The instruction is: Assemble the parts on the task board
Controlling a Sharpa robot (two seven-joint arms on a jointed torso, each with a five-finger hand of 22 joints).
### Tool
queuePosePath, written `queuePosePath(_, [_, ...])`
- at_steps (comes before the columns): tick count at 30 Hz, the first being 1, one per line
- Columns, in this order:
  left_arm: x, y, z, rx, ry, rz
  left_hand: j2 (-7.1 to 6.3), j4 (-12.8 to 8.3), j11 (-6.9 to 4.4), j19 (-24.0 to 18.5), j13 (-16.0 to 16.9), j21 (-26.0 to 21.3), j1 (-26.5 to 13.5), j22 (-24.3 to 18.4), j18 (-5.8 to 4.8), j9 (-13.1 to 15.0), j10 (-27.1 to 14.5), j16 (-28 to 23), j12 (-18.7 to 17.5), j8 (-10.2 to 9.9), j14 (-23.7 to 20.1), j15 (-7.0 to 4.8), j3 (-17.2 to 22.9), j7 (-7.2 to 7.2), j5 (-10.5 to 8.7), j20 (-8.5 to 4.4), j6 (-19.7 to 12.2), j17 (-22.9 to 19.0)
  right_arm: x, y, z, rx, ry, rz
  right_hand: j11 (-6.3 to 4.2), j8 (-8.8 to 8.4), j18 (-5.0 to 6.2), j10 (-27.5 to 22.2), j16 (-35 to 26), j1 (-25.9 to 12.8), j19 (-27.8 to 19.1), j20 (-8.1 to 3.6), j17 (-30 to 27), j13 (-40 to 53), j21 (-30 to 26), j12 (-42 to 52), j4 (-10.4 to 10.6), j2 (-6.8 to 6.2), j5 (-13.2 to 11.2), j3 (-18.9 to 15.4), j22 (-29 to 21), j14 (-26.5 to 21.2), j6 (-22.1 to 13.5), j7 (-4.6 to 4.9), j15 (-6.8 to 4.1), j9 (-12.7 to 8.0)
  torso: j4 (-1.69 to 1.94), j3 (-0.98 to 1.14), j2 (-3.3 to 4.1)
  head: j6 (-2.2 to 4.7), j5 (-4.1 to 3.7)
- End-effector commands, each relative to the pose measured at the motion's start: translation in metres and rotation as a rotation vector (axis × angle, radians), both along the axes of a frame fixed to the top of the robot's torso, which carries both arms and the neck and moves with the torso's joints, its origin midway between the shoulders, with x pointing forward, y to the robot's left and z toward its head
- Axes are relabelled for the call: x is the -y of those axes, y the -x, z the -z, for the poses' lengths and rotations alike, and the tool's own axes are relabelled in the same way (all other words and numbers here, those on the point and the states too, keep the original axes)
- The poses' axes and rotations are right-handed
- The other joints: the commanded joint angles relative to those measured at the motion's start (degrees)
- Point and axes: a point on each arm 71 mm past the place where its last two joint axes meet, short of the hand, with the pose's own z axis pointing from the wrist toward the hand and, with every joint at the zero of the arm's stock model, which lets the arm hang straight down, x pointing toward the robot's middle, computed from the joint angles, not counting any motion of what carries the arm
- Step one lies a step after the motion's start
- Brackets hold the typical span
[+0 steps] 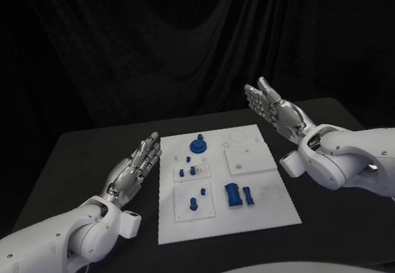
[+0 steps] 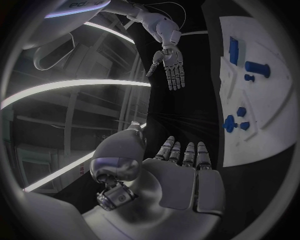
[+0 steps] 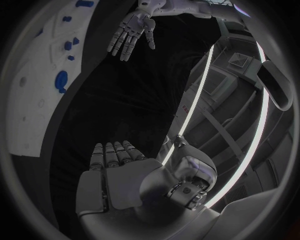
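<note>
White task board is lying mid-counter, carrying blue parts. Left hand and right hand are flanking it, fingers extended, slightly apart, holding nothing.

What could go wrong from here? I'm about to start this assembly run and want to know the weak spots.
Both the left hand and the right hand are open and hold nothing, flanking the white task board. Likely risks:
1. The small blue pegs stand close together, so broad fingers reaching for one may topple its neighbours.
2. The blue rectangular block lies right beside a slimmer blue piece; a grasp could drag both.
3. The board may slide on the black table if pushed sideways.
</note>
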Motion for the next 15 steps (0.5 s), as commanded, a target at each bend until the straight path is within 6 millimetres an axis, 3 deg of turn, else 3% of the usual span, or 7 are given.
queuePosePath(1, [0.004, -0.011, -0.009, 0.008, -0.041, -0.152, -2.90, -3.29, 2.15, 0.07, -0.09, -0.19, -13.55, -0.05, -3.40, -0.21, -0.10, -0.21, -0.38, -0.49, -0.03, 1.20, 3.12, 2.83, -0.80, 1.08, -2.39, -0.06, -0.006, -0.011, 0.002, -0.030, -0.097, 0.161, -0.19, -0.20, -0.40, -0.01, -0.19, -5.48, -0.02, -0.29, -0.05, -0.05, -0.20, -0.20, 0.00, -0.06, -0.20, 0.14, -0.06, -0.31, -0.26, -0.04, 0.00, -0.05, -1.46, 0.54, 0.19, 3.31, 0.99])
queuePosePath(3, [0.008, -0.016, -0.017, 0.014, -0.048, -0.202, -3.36, -3.80, 2.29, 0.07, -0.09, -0.19, -15.74, -0.05, -3.40, -0.21, -0.10, -0.21, -0.38, -0.49, -0.03, 1.20, 3.63, 2.83, -0.80, 1.08, -2.81, -0.06, -0.015, -0.017, 0.001, -0.039, -0.139, 0.201, -0.19, -0.20, -0.40, -0.01, -0.19, -5.48, -0.02, -0.29, -0.05, -0.05, -0.20, -0.20, 0.00, -0.06, -0.20, 0.14, -0.06, -0.31, -0.26, -0.04, 0.00, -0.05, -2.06, 0.76, 0.26, 5.07, 1.51])
queuePosePath(4, [0.010, -0.019, -0.020, 0.017, -0.051, -0.227, -3.59, -4.05, 6.40, 0.07, -0.09, -0.19, -16.76, -0.05, -3.40, -0.21, -0.10, -0.21, -0.38, -0.49, -0.03, 1.20, 3.88, 2.83, -0.80, 1.08, -3.01, -0.06, -0.019, -0.020, 0.000, -0.044, -0.157, 0.219, -0.19, -0.20, -0.40, -0.01, -0.19, -5.48, -0.02, -0.29, -0.05, -0.05, -0.20, -0.20, 0.00, -0.06, -0.20, 0.14, -0.06, -0.31, -0.26, -0.04, 0.00, -0.05, -2.34, 0.87, 0.29, 5.89, 1.76])
queuePosePath(5, [0.012, -0.021, -0.024, 0.018, -0.053, -0.252, -3.80, -4.26, 6.40, 0.07, -0.09, -0.19, -17.72, -0.05, -3.40, -0.21, -0.10, -0.21, -0.38, -0.49, -0.03, 1.20, 4.08, 2.83, -0.80, 1.08, -7.16, -0.06, -0.022, -0.022, 0.000, -0.049, -0.174, 0.235, -0.19, -0.20, -0.40, -0.01, -0.19, -5.48, -0.02, -0.29, -0.05, -0.05, -0.20, -0.20, 0.00, -0.06, -0.20, 0.14, -0.06, -0.31, -0.26, -0.04, 0.00, -0.05, -2.60, 0.97, 0.32, 6.66, 1.99])
queuePosePath(10, [0.023, -0.033, -0.045, 0.018, -0.066, -0.389, -4.76, -5.34, 6.40, 0.07, -0.09, -0.19, -22.27, -0.05, -3.40, -0.21, -0.10, -0.21, -0.38, -0.49, -0.03, 1.20, 5.17, 2.83, -0.80, 1.08, -7.16, -0.06, -0.036, -0.029, -0.001, -0.075, -0.236, 0.298, -0.19, -0.20, -0.40, -0.01, -0.19, -5.48, -0.02, -0.29, -0.05, -0.05, -0.20, -0.20, 0.00, -0.06, -0.20, 0.14, -0.06, -0.31, -0.26, -0.04, 0.00, -0.05, -3.72, 1.38, 0.44, 9.92, 2.97])
queuePosePath(11, [0.024, -0.034, -0.048, 0.016, -0.067, -0.412, -8.89, -5.46, 6.40, 0.07, -0.09, -0.19, -22.79, -0.05, -3.40, -0.21, -0.10, -0.21, -0.38, -0.49, -0.03, 1.20, 5.29, 2.83, -0.80, 1.08, -7.16, -0.06, -0.037, -0.030, -0.001, -0.078, -0.243, 0.304, -0.19, -0.20, -0.40, -0.01, -0.19, -5.48, -0.02, -0.29, -0.05, -0.05, -0.20, -0.20, 0.00, -0.06, -0.20, 0.14, -0.06, -0.31, -0.26, -0.04, 0.00, -0.05, -3.86, 1.44, 0.46, 10.34, 3.10])
queuePosePath(15, [0.030, -0.040, -0.061, 0.006, -0.072, -0.497, -8.89, -10.09, 6.40, 0.07, -0.09, -0.19, -25.82, -0.05, -3.40, -0.21, -0.10, -0.21, -0.38, -0.49, -0.03, 1.20, 9.50, 2.83, -0.80, 1.08, -7.16, -0.06, -0.040, -0.031, -0.001, -0.083, -0.253, 0.314, -0.19, -0.20, -0.40, -0.01, -0.19, -5.48, -0.02, -0.29, -0.05, -0.05, -0.20, -0.20, 0.00, -0.06, -0.20, 0.14, -0.06, -0.31, -0.26, -0.04, 0.00, -0.05, -4.27, 1.59, 0.51, 11.55, 3.46])
